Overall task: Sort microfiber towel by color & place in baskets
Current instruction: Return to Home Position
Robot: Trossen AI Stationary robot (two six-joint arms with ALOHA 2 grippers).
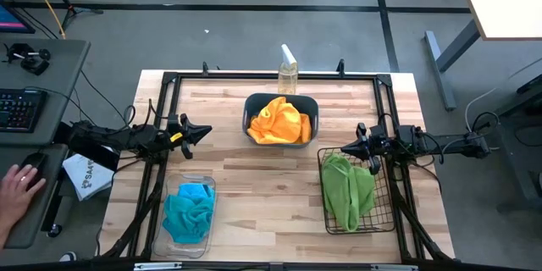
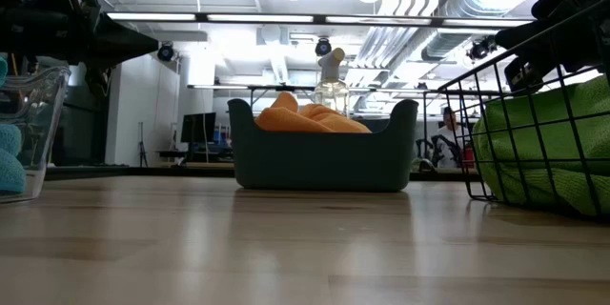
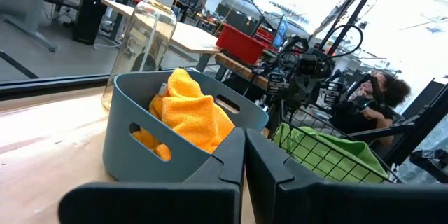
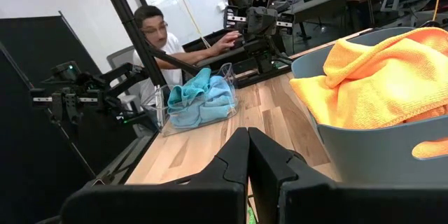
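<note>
Orange towels lie heaped in the dark teal tub at the table's far middle. Green towels fill the black wire basket at the near right. Teal-blue towels lie in the clear bin at the near left. My left gripper is shut and empty at the table's left side, above the clear bin's far end. My right gripper is shut and empty at the right, over the wire basket's far edge. The tub also shows in the left wrist view and the right wrist view.
A clear spray bottle stands at the far edge behind the tub. A person's hand rests on a desk left of the table. Bare wood lies in the table's middle. A person sits beyond the table in the right wrist view.
</note>
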